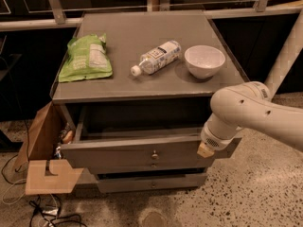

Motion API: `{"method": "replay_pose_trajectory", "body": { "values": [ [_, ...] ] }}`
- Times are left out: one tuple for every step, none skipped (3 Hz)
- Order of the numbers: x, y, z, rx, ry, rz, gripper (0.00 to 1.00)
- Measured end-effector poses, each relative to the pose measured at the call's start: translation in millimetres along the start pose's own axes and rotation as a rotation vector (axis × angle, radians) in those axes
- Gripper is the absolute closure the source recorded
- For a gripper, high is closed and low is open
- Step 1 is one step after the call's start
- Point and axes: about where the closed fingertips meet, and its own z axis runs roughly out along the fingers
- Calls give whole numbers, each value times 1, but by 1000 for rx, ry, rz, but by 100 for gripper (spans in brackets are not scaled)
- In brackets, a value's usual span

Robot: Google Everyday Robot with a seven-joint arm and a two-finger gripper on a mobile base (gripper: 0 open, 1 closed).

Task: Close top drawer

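Note:
The top drawer [118, 156] of the grey cabinet stands pulled out, its deep box open and dark inside. A small round metal knob [154, 154] sits at the centre of its front panel. My gripper [206, 149] is at the end of the white arm [246, 110]. It is against the right end of the drawer's front panel, near its top edge. Only its tan tip shows below the wrist.
On the cabinet top [142, 37] lie a green snack bag [86, 58], a plastic bottle [156, 57] on its side and a white bowl [204, 60]. A lower drawer [151, 182] sits under the top one. A brown paper bag [40, 136], cardboard [52, 176] and cables [47, 212] lie left.

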Motion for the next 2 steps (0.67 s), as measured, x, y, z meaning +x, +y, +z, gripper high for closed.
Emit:
{"method": "replay_pose_trajectory", "body": {
  "values": [
    [0, 0, 0, 0, 0, 0, 74],
    [0, 0, 0, 0, 0, 0, 50]
  ]
}}
